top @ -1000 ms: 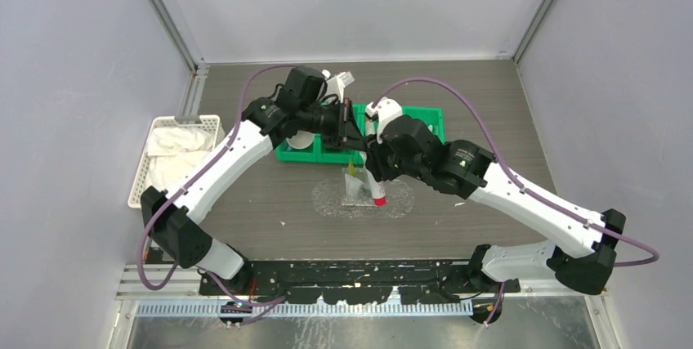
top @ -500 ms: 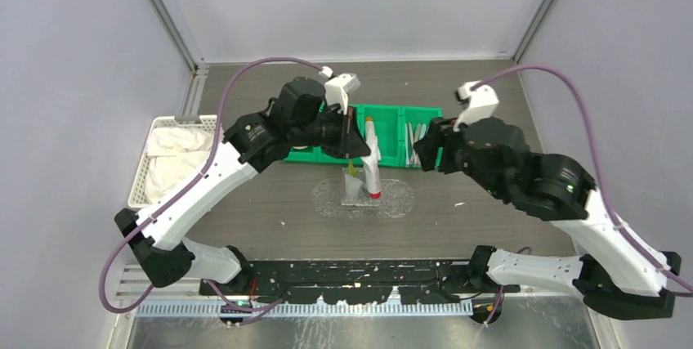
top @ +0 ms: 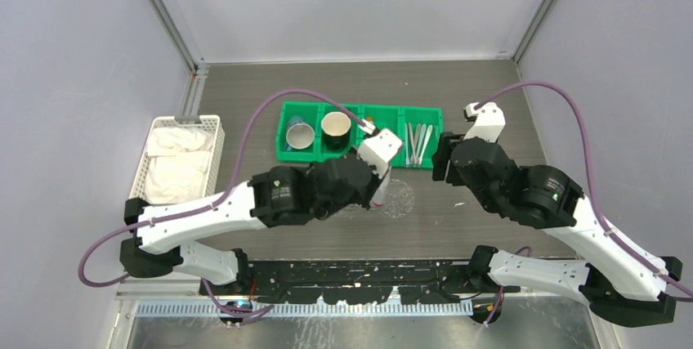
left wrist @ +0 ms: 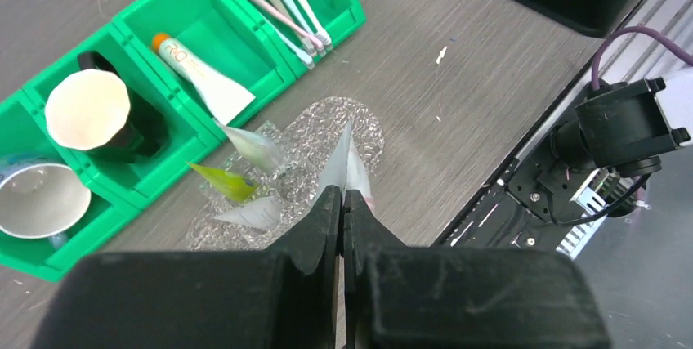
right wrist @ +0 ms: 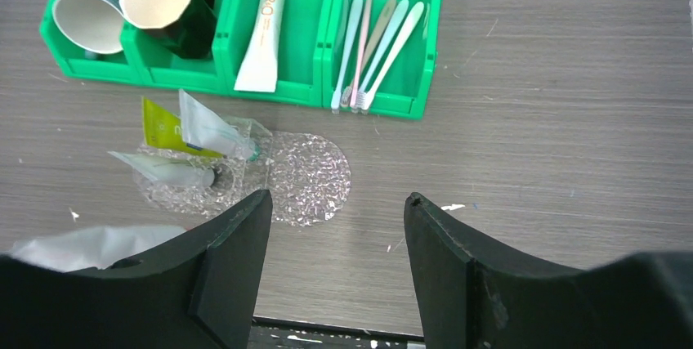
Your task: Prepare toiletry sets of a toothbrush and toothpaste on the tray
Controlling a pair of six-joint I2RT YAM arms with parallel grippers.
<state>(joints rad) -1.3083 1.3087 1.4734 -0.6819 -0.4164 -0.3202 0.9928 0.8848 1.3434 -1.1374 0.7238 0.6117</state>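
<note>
The glittery clear tray point(top: 401, 199) lies in front of the green bin. On its left end lie a yellow-green packet point(right wrist: 161, 128), a clear-wrapped slim item point(right wrist: 211, 131) and a small white tube point(right wrist: 166, 172). My left gripper point(left wrist: 342, 194) is shut on the flat end of a white toothpaste tube point(left wrist: 346, 161), which hangs over the tray's near edge. That tube point(top: 381, 193) shows a red cap in the top view. My right gripper point(right wrist: 335, 202) is open and holds nothing, above bare table to the right of the tray point(right wrist: 307, 174).
The green four-compartment bin point(top: 360, 112) holds two cups point(top: 336, 126), an orange-capped toothpaste tube point(right wrist: 262, 38) and several toothbrushes point(right wrist: 374, 46). A white mesh basket point(top: 148, 163) with cloth stands at the left. The black base rail runs along the near edge.
My right gripper has let go of the tube, opened and pulled back to the right. My left arm has moved toward the near edge, keeping the white tube over the tray.
</note>
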